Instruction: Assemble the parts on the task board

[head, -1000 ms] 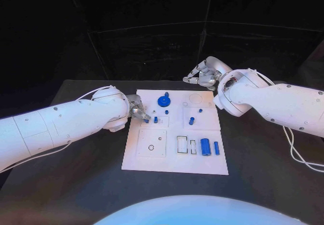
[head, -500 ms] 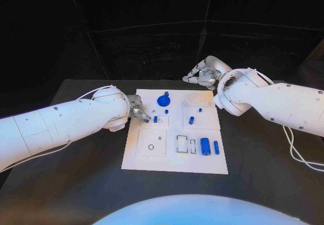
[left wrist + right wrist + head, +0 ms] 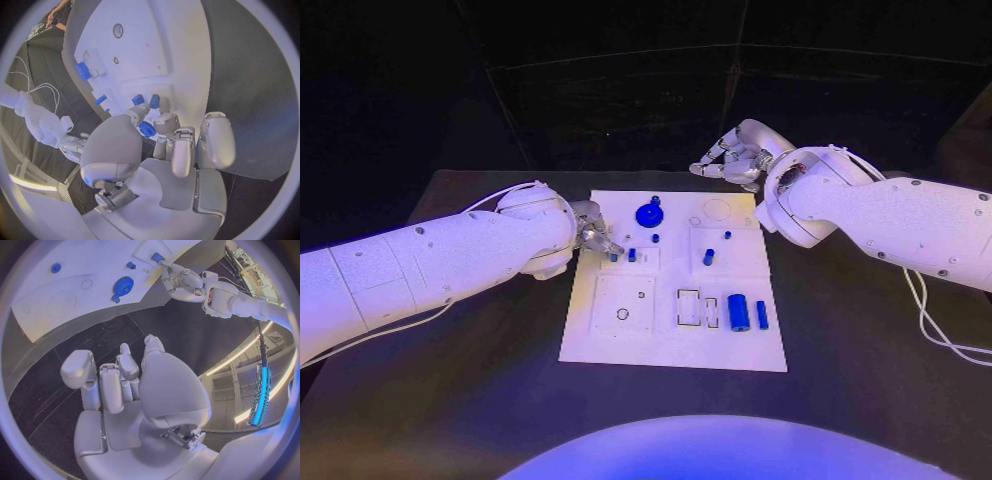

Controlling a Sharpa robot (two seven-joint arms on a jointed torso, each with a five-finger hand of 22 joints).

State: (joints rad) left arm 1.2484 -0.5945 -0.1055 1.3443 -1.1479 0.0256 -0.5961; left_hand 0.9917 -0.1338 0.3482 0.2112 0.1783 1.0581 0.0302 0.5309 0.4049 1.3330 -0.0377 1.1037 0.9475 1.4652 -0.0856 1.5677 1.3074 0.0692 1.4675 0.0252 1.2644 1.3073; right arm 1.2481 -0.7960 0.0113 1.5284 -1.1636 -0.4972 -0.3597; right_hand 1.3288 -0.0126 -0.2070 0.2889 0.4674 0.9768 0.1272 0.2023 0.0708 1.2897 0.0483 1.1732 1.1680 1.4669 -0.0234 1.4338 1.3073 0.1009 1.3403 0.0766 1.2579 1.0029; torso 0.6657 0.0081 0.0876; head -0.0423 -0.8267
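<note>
**Left hand pinching a blue peg at the board's left edge; right hand idle beyond the far edge**

The left hand [image 3: 164,150], smooth silver metal with rounded fingertips, has its fingers drawn together round a small blue cylindrical peg [image 3: 147,130], which sits pinched between the thumb and the neighbouring fingertips. In the head view this hand [image 3: 596,236] sits left of centre, at the left edge of the flat white task board [image 3: 635,350], with its fingertips over the board's upper left panel. Two more short blue pegs [image 3: 643,246] stand just right of those fingertips, close by but apart from them.

The right hand [image 3: 733,160] hangs above centre in the head view, past the board's far edge, over the matte black table [image 3: 473,400]. Its wrist view shows the same silver hand [image 3: 122,380] with fingers loosely curled and parted, holding nothing and touching nothing.

Further out on the board, a blue toothed gear [image 3: 649,213] lies in the upper middle, nearer the left hand than the right. Two small blue studs [image 3: 710,256] stand in the panel right of centre. Along the lower right lie a chunky blue cylinder [image 3: 737,312] and a slim blue bar [image 3: 762,314], side by side, well apart from both hands, next to an empty rectangular recess [image 3: 688,307].
</note>
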